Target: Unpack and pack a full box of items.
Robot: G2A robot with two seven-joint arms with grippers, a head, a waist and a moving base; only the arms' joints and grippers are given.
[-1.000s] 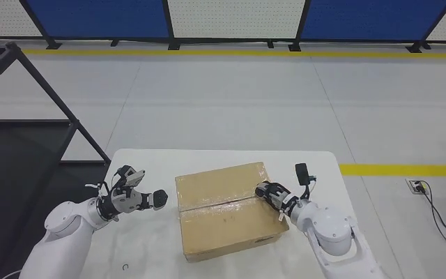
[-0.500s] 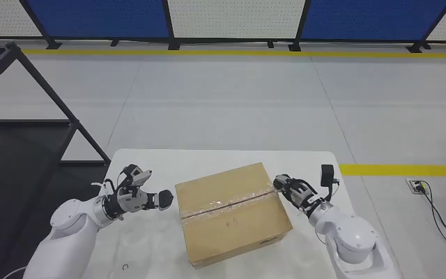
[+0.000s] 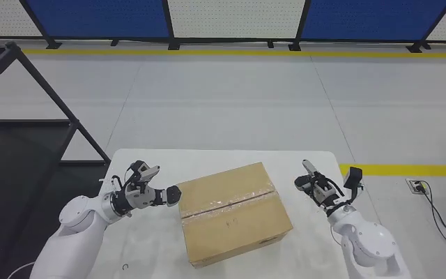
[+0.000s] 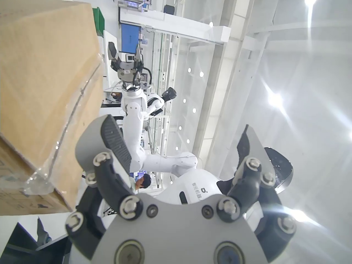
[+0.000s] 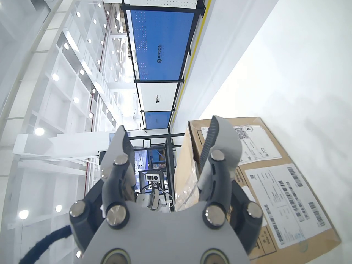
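Note:
A closed brown cardboard box (image 3: 233, 216) sealed with clear tape sits in the middle of the white table (image 3: 153, 164). My left gripper (image 3: 173, 194) is open and hovers right at the box's left side, level with the taped seam. In the left wrist view the box (image 4: 41, 83) lies beside the open left gripper (image 4: 178, 144), nothing between its fingers. My right gripper (image 3: 304, 178) is open and stands apart from the box, off its right side. The right wrist view shows the labelled side of the box (image 5: 264, 171) just past the open right gripper (image 5: 169, 141).
A black metal frame (image 3: 42, 91) stands off the table's left side. A small dark ring (image 3: 124, 266) lies near the table's front left. Blue partition panels (image 3: 97, 17) and a yellow floor line (image 3: 209, 51) run along the back.
My right gripper has come off the box's top edge and moved away to the right. My left gripper has moved right, up to the box. The box has shifted slightly.

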